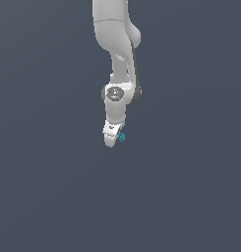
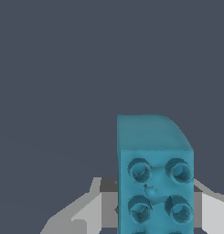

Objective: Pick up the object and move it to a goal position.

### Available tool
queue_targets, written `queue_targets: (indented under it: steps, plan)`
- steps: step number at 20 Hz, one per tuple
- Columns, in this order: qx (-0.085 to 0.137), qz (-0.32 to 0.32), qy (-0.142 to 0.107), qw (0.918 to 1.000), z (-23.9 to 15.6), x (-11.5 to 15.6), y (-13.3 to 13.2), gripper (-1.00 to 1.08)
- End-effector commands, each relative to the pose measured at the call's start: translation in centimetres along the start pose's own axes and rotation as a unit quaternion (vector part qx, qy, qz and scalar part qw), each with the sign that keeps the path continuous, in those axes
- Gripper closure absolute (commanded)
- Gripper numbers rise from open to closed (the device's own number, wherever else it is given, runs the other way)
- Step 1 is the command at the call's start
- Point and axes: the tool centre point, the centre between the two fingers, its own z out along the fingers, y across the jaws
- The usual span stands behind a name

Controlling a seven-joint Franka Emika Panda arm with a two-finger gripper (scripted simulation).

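Note:
The object (image 1: 121,137) is a tiny teal-blue lump that shows at the tip of my white gripper (image 1: 112,140) in the exterior view, on the exterior view's right side of the fingers. In the wrist view it (image 2: 154,178) fills the space between the grey-white fingers (image 2: 88,212) and looks like a teal block with round studs on its face. The fingers stand close on both sides of it, so the gripper is shut on the object. The arm hangs down from above.
A plain dark grey-blue surface (image 1: 53,187) fills both views. No other objects, edges or goal marker show.

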Motion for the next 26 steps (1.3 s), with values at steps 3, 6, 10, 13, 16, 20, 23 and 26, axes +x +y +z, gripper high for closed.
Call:
queue_targets:
  steps: [3,6,10,13,16,20,23,26]
  plan:
    - [0.000,0.000,0.000,1.0000,0.0,0.0,0.0,1.08]
    - [0.000,0.000,0.000,1.0000,0.0,0.0,0.0,1.08]
    - [-0.001,0.000,0.000,1.0000,0.0,-0.1,0.1,1.08]
    - [-0.001,0.000,0.000,1.0000,-0.2,-0.6,0.7,1.08]
    - [-0.001,0.000,0.000,1.0000,-0.5,-1.5,1.7,1.08]
    - [0.000,0.000,0.000,1.0000,-1.1,-3.2,3.7,1.08]
    - [0.000,0.000,0.000,1.0000,-1.6,-4.6,5.4,1.08]
    - [0.000,0.000,0.000,1.0000,-1.9,-5.5,6.6,1.08]
